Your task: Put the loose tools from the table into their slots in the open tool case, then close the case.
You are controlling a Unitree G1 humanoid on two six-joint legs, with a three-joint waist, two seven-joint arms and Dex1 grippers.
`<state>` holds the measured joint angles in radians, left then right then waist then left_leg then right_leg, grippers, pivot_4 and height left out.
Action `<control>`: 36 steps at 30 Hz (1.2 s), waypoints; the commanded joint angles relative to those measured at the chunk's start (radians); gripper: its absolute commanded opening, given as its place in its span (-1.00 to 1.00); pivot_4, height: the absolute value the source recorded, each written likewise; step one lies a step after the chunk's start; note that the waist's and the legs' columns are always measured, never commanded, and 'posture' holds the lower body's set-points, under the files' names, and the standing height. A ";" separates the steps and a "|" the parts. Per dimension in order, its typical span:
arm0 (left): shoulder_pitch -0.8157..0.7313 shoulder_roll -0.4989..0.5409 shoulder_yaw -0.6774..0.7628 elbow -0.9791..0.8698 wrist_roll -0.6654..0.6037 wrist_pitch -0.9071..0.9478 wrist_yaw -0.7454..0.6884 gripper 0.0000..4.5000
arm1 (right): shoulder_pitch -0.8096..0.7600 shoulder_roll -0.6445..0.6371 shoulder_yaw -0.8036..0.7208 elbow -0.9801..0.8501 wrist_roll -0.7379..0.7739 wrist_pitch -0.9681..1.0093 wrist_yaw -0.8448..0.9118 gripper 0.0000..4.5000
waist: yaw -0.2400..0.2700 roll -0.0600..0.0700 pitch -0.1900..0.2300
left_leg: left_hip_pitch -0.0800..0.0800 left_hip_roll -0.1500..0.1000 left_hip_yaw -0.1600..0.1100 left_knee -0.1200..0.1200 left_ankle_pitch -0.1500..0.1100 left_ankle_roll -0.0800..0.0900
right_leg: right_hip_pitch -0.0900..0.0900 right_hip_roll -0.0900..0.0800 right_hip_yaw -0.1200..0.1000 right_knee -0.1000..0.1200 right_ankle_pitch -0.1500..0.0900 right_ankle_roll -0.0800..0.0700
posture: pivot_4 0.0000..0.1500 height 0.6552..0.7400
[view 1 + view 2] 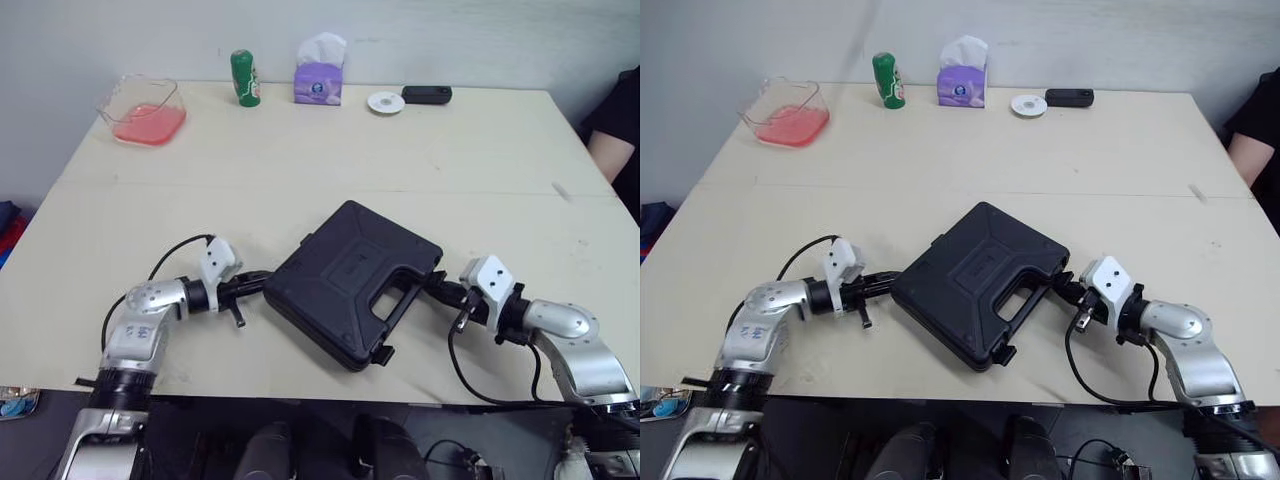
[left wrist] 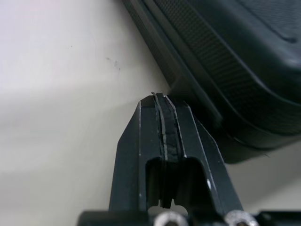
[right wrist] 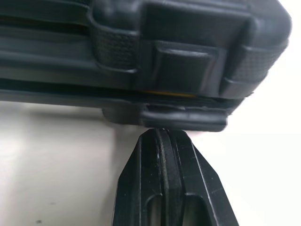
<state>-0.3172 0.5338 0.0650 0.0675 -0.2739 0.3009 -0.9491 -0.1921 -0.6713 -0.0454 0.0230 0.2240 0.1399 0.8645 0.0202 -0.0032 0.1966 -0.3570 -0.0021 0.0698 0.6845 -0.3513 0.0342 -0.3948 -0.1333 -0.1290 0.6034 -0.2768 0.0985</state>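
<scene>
- Left eye view: the tool case [image 1: 345, 270] lies flat on the counter [image 1: 330, 150] with its lid down. It is set diagonally, with the handle [image 1: 402, 292] edge turned toward the robot's right. It sits between the two claws.
- Left claw [image 1: 262, 279]: fingers pressed together, nothing pinched. The tip is at the case's left corner. In the left wrist view the shut tip [image 2: 164, 101] sits just beside the case wall, low where it meets the counter. Cannot tell if it touches.
- My reading is that this claw is a stop, so a push from the other side does not slide the case.
- Right claw [image 1: 432, 283]: fingers also pressed together and empty. In the right wrist view its tip [image 3: 162, 134] is directly under the latch [image 3: 183, 117] on the handle edge, touching or very nearly.
- A shut claw gives one stiff point to press a tab with, which is probably why neither claw is spread.
- A thin orange strip shows in the seam above that tab. I take this to mean the latch is not fully home.
- The second latch [image 1: 384, 354] at the near corner sticks out from the edge. It looks unfastened, but I am not certain.
- Stage, as judged: lid down, so stowing appears done and latching remains.
- A pink tray [image 1: 145, 112], green bottle [image 1: 245, 78] and tissue box [image 1: 320, 72] stand at the far edge, well apart and not involved.
</scene>
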 commanded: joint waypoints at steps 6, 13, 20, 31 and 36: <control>0.043 0.078 0.134 -0.199 -0.143 0.029 -0.009 -0.98 | 0.083 0.021 -0.114 -0.055 0.051 -0.030 -0.068 -1.00 | 0.006 0.001 0.000 | 0.000 0.001 -0.001 0.000 0.000 -0.001 | 0.000 0.000 0.000 0.000 0.000 -0.001 | 1.00 1.00; -0.207 0.034 -0.055 -0.307 -0.204 0.167 -0.035 -0.98 | 0.167 0.034 -0.163 -0.153 0.104 0.067 -0.104 -1.00 | 0.007 0.001 0.000 | -0.001 -0.002 -0.003 0.000 0.001 0.001 | 0.002 0.000 -0.001 -0.001 0.000 0.001 | 1.00 1.00; -0.453 -0.123 -0.289 -0.103 -0.081 0.187 -0.006 -0.98 | 0.175 0.054 -0.162 -0.194 0.109 0.096 -0.145 -1.00 | 0.004 0.001 0.000 | 0.000 -0.001 -0.001 0.000 0.002 -0.001 | 0.001 0.004 -0.003 0.001 0.000 0.001 | 1.00 1.00; -0.669 -0.398 -0.410 0.323 0.108 0.067 0.081 -0.98 | 0.207 0.059 -0.150 -0.257 0.122 0.127 -0.146 -1.00 | 0.007 0.001 0.001 | -0.002 -0.003 -0.001 0.000 0.003 0.001 | 0.000 0.004 -0.006 -0.001 0.001 0.002 | 1.00 1.00; -0.734 -0.479 -0.424 0.467 0.160 0.013 0.095 -0.98 | 0.199 0.068 -0.145 -0.252 0.111 0.116 -0.163 -1.00 | 0.006 0.001 0.001 | -0.003 -0.003 -0.002 -0.001 0.003 0.001 | 0.000 0.004 -0.006 -0.002 0.001 0.002 | 1.00 1.00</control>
<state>-1.0271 0.0756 -0.3613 0.5084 -0.1294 0.3427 -0.8628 0.0108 -0.6083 -0.1760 -0.1978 0.3322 0.2683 0.7107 0.0264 -0.0018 0.1971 -0.3597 -0.0046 0.0685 0.6838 -0.3483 0.0354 -0.3949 -0.1297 -0.1350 0.6017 -0.2759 0.1001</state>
